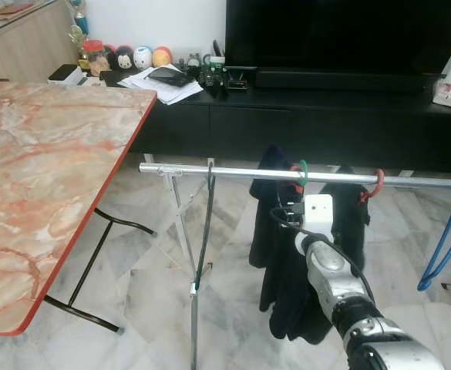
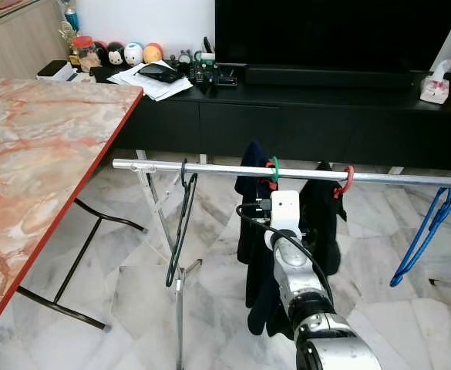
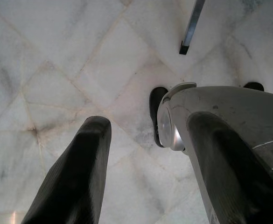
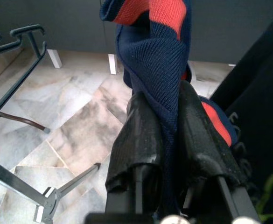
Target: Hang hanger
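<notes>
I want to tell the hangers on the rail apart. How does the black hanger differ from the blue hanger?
The black hanger hangs near the rail's left end; the blue hanger hangs at the far right. The black hanger is nearly edge-on to the camera; the blue hanger slants more broadly. Both are bare and hooked over the same rail.

**Home living rm**

Big TV [image 1: 341, 35] on low black console [image 1: 302, 116] w/ papers [image 1: 159, 83], toy figures [image 1: 132, 56], tissue box [image 1: 447, 89]. Marble-tile floor [image 1: 132, 262]; marble-top folding table [image 1: 40, 169]; clothes drying rack [image 1: 287, 175] indoors.
</notes>
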Tool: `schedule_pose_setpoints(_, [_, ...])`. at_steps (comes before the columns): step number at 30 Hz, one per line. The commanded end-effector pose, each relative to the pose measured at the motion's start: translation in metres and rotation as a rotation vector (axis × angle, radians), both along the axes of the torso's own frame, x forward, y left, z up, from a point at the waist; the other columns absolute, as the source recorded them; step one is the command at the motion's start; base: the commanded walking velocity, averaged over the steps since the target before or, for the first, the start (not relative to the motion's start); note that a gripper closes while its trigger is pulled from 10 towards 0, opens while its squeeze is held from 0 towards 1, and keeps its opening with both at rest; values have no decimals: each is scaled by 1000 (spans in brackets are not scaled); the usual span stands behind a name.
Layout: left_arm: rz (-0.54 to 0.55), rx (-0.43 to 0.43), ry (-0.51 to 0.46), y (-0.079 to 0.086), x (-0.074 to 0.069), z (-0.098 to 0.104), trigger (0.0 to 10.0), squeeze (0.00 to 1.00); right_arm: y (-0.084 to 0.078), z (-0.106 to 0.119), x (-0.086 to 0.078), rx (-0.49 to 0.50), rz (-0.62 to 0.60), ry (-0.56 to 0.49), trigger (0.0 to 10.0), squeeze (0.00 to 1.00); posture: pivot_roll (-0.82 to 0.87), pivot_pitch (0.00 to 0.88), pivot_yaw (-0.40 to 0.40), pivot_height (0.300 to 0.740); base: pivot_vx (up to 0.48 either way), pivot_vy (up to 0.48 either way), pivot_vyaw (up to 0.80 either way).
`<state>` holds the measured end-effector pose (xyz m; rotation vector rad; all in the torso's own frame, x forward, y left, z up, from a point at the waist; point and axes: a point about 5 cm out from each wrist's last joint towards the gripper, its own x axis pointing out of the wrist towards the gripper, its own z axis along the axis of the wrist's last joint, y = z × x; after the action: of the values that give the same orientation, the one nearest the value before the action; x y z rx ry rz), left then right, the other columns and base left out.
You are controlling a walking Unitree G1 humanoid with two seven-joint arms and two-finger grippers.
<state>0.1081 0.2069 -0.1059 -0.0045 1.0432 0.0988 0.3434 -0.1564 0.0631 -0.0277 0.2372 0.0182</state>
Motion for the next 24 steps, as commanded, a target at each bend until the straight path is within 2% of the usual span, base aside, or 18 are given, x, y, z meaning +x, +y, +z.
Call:
schedule_pose_setpoints(1, [-33, -46, 29, -15, -6, -4, 10000, 0, 1, 21, 3, 9, 30, -152, 0, 0, -40, 0, -12, 740, 0, 0, 0])
schedule_pose_setpoints(3, [-31, -44, 37, -13, -10, -5, 10000, 0, -1, 19, -6, -4, 48, -186, 0, 0, -40, 4, -10, 740, 0, 0, 0])
schedule_pose_setpoints(5, [-28, -37, 61, -6, -20, -6, 10000, 0, -10, 9, -24, -7, 62, -202, 0, 0, -44, 6, -6, 740, 0, 0, 0])
schedule_pose_setpoints(9, [-26, -24, 75, 1, -28, -6, 10000, 0, -19, 1, -44, -14, 83, -219, 0, 0, -45, 11, -1, 740, 0, 0, 0])
schedule_pose_setpoints(13, [-26, -23, 76, 2, -29, -6, 10000, 0, -19, 0, -48, -9, 85, -215, 0, 0, -45, 11, -1, 740, 0, 0, 0])
schedule_pose_setpoints(14, [-26, -19, 80, 3, -30, -6, 10000, 0, -21, -10, -52, -33, 83, -157, 0, 0, -49, 10, 0, 740, 0, 0, 0])
schedule_pose_setpoints(16, [-26, -18, 82, 4, -31, -6, 10000, 0, -22, -14, -55, -44, 83, -132, 0, 0, -49, 10, 0, 740, 0, 0, 0])
schedule_pose_setpoints(20, [-27, -19, 81, 4, -31, -6, 10000, 0, -22, -13, -58, -42, 88, -135, 0, 0, -49, 10, 0, 740, 0, 0, 0])
schedule_pose_setpoints(21, [-21, -9, 88, 5, -34, -7, 10000, 0, -20, -42, -58, -23, 61, 41, 4784, 0, -36, 5, -1, 740, 0, 0, 0])
schedule_pose_setpoints(22, [-16, -5, 91, 6, -35, -7, 10000, 0, -18, -52, -59, -14, 55, 102, 4784, 0, -36, 5, -1, 740, 0, 0, 0])
schedule_pose_setpoints(23, [-3, -2, 89, 6, -36, -7, 10000, 0, -13, -60, -60, 16, 62, 150, 10000, 0, -32, 7, -1, 740, 0, 0, 0])
schedule_pose_setpoints(24, [7, 8, 91, 8, -37, -7, 10000, 0, -6, -65, -60, 49, 87, 188, 10000, 0, -31, 8, 0, 740, 0, 0, 0])
